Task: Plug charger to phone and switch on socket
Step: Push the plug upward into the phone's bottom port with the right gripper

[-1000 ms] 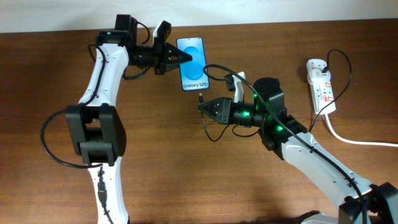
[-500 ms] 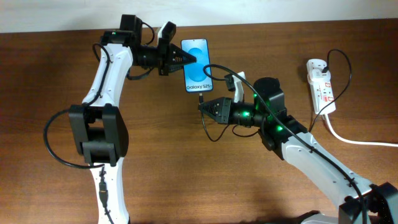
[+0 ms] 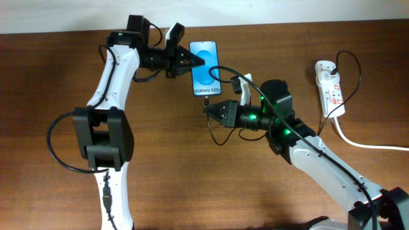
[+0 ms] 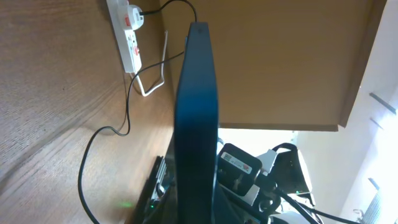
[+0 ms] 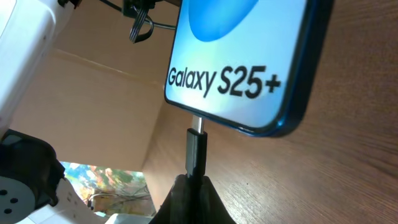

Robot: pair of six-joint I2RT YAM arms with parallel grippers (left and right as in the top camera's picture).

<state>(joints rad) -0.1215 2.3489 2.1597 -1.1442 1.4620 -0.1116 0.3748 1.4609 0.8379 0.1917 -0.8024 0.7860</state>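
The phone (image 3: 206,68), blue screen reading "Galaxy S25+", is held by its left edge in my shut left gripper (image 3: 195,62). It shows edge-on in the left wrist view (image 4: 196,124) and from below in the right wrist view (image 5: 242,56). My right gripper (image 3: 208,108) is shut on the charger connector (image 5: 196,152), a small black plug with a metal tip. The tip meets the phone's bottom edge; how deep it sits I cannot tell. The thin black cable (image 3: 220,137) loops below. The white socket (image 3: 331,86) lies at the far right, also in the left wrist view (image 4: 129,37).
A thick white cord (image 3: 367,144) runs from the socket to the right edge. A black plug and cable (image 3: 350,64) sit in the socket's far end. The pale wall edge runs along the table's back. Both arms meet at the table's upper middle.
My left gripper has carried the phone a little to the right and nearer, bringing its bottom edge onto the connector tip. The right arm has stayed still.
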